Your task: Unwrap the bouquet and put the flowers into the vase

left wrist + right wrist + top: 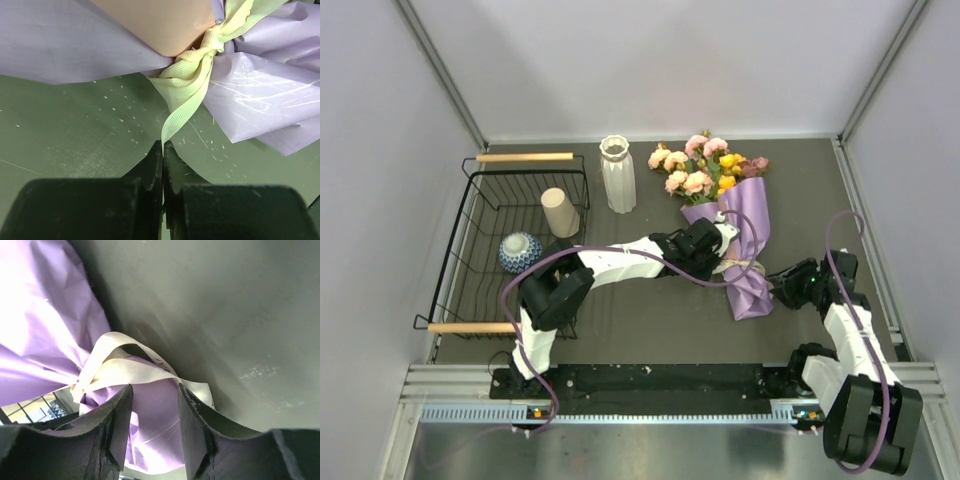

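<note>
Cream ribbon pinched by left gripper

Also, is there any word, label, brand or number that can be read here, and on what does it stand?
No readable text anywhere.
The lilac wrap, white vase, beige cup and blue-patterned bowl: no lettering shows.
The ribbon: one small dark mark in the right wrist view, too blurred to read.

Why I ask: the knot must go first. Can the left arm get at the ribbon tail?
Probably yes: the shut left pincer sits right at the ribbon tail's tip, nothing between them; whether it already pinches it is unclear.
</note>
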`<state>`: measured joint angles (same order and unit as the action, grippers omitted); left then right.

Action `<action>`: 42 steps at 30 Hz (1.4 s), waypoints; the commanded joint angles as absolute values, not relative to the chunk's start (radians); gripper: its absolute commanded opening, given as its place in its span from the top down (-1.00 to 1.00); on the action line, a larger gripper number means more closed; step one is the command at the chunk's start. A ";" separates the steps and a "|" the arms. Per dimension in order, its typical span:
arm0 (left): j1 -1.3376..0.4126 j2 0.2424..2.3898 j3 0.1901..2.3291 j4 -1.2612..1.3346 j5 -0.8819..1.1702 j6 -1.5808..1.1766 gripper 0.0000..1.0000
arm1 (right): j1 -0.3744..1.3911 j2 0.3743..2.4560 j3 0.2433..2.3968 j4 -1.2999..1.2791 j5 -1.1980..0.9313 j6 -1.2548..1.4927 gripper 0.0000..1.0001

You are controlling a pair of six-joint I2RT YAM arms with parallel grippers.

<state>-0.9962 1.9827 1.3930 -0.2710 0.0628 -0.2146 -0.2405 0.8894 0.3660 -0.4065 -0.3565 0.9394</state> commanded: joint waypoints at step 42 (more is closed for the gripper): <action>-0.994 1.953 1.413 -0.242 0.169 -0.229 1.00 | -0.210 1.081 0.253 0.166 -0.747 0.831 -0.54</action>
